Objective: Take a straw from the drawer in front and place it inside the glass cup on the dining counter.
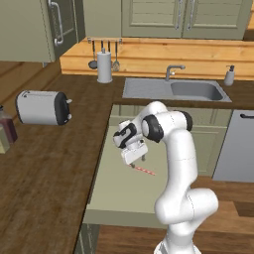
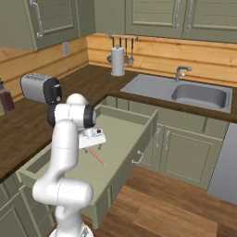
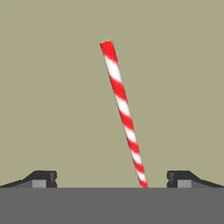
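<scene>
The red-and-white striped straw lies flat on the pale-green floor of the pulled-out drawer. In the base views the straw shows just beyond the hand. My gripper hangs right above the straw's near end, pointing down into the drawer. In the hand view the gripper stands open, its two fingertips wide apart with the straw's lower end running between them, untouched. The glass cup and the dining counter are out of view.
A dark wood counter flanks the drawer on the left, with a toaster on it. A sink, a paper towel roll and a soap bottle stand at the back. Cabinet fronts lie beyond the drawer's right wall.
</scene>
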